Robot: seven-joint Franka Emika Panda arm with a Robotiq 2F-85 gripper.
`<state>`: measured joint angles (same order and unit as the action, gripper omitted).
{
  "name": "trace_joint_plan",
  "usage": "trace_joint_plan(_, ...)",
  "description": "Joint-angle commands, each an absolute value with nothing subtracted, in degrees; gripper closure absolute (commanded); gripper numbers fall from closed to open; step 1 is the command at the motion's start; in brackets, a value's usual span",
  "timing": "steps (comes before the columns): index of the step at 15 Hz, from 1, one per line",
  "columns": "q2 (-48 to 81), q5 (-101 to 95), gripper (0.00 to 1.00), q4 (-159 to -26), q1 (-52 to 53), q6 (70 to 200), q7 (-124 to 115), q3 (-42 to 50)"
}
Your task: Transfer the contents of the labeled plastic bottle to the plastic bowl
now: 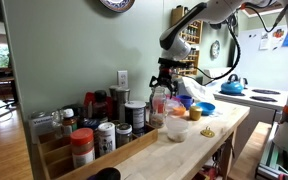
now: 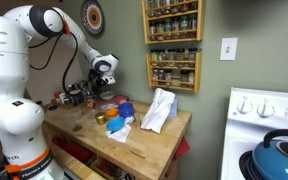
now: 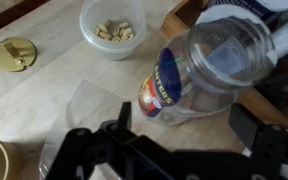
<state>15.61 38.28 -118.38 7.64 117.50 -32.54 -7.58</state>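
The labeled plastic bottle (image 3: 199, 65) is clear with a red and blue label. It stands on the wooden counter, seen from above in the wrist view. It also shows in an exterior view (image 1: 159, 103). The whitish plastic bowl (image 3: 112, 25) holds several pale pieces and sits just beyond the bottle; it also shows in an exterior view (image 1: 177, 127). My gripper (image 3: 184, 125) is open, its two dark fingers spread on either side of the bottle and not touching it. In both exterior views the gripper (image 1: 164, 73) (image 2: 92, 90) hovers just above the bottle.
A gold lid (image 3: 14, 52) lies on the counter (image 3: 44, 100). Blue bowls (image 1: 200, 104) (image 2: 124, 108) stand behind the white bowl. Jars and spice containers (image 1: 94, 125) crowd one end of the counter. A white crumpled bag (image 2: 159, 110) lies on it. A stove with a blue kettle (image 1: 232, 85) stands beyond.
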Motion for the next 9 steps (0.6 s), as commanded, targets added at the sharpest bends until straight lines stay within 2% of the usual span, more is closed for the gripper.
trace_joint_plan(1, 18.4, 39.8, 0.0, -116.8, 8.2, 116.1, -33.0, -7.3)
trace_joint_plan(9, 23.6, 44.7, 0.0, -113.2, 8.5, 108.3, -31.6, -8.0)
